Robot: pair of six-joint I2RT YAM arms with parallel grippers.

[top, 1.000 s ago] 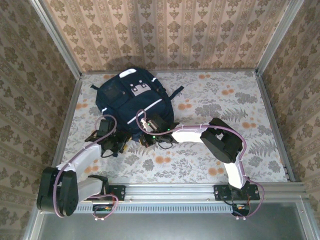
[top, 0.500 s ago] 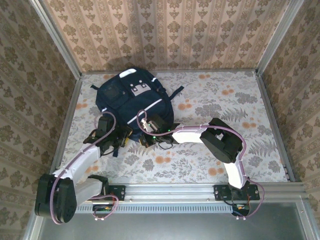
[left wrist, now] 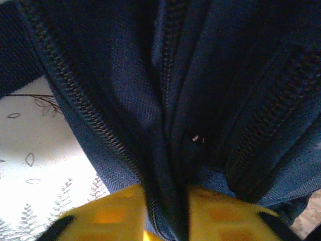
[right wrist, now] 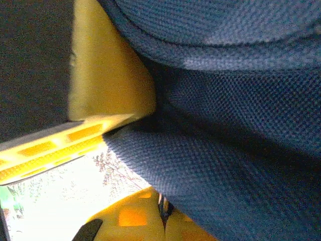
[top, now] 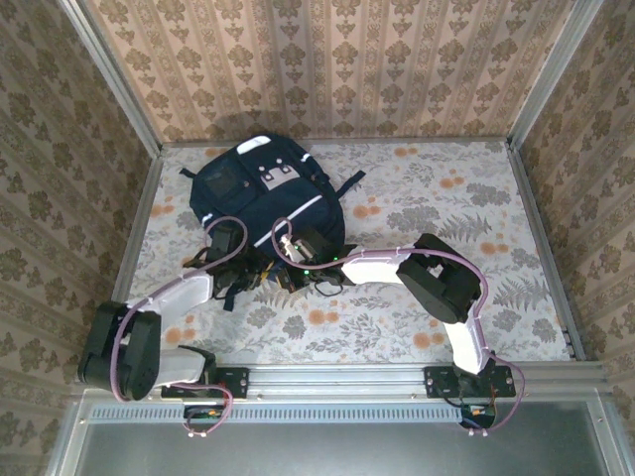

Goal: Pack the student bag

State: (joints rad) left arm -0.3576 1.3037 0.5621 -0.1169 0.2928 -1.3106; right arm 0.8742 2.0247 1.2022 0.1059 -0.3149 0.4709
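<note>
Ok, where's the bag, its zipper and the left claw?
student bag (top: 238, 203), top view, navy front fabric.
zipper (left wrist: 75, 95), left wrist view, its row of teeth.
left gripper (left wrist: 168, 213), left wrist view, between its yellow fingers.

navy student bag (top: 260, 193), lying flat, far left

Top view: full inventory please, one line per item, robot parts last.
backpack: 1, dark navy with a thin white stripe and white patches, far-left part of the table
table: 1, pale floral cover with orange flowers, fills the floor of the cell
walls: 3, beige patterned wallpaper, left, far and right sides
rail: 1, silver metal, near edge
arms: 2, white and black, mounted on the rail, both reaching to the backpack's near edge
left gripper: 1, yellow fingertips, closed on a zippered fold of the backpack
right gripper: 1, yellow fingertips, shut on backpack fabric
</note>
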